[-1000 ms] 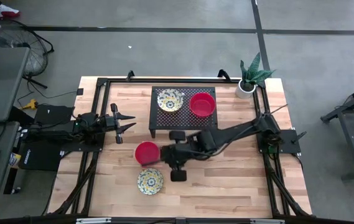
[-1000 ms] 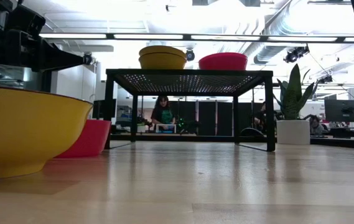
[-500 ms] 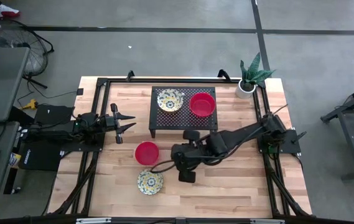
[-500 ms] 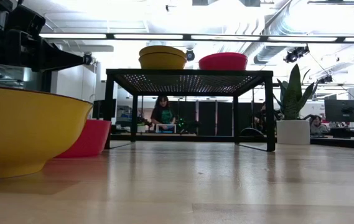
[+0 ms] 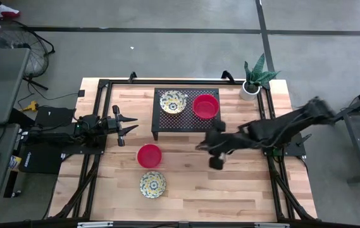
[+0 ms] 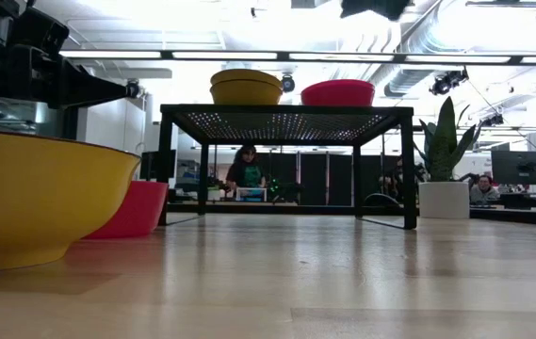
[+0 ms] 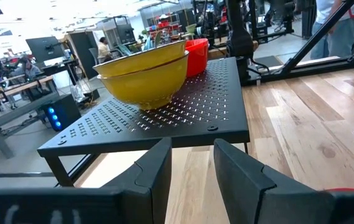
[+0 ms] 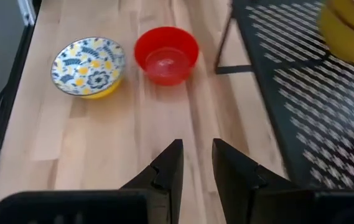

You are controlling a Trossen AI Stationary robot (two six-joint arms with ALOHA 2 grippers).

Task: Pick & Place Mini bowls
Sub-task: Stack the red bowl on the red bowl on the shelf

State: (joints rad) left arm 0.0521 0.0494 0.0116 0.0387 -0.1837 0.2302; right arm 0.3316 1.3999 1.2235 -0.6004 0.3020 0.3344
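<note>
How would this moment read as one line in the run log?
right hand: empty, over table by rack | left hand: waiting, open | table: red bowl, patterned bowl

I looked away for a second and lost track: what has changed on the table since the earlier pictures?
The right gripper pulled back from beside the red bowl on the table, toward the right side, empty and with a narrow gap between its fingers. That bowl sits free. Unchanged: the floral bowl near the front, the floral and red bowls on the black rack, and the left gripper, open.
</note>
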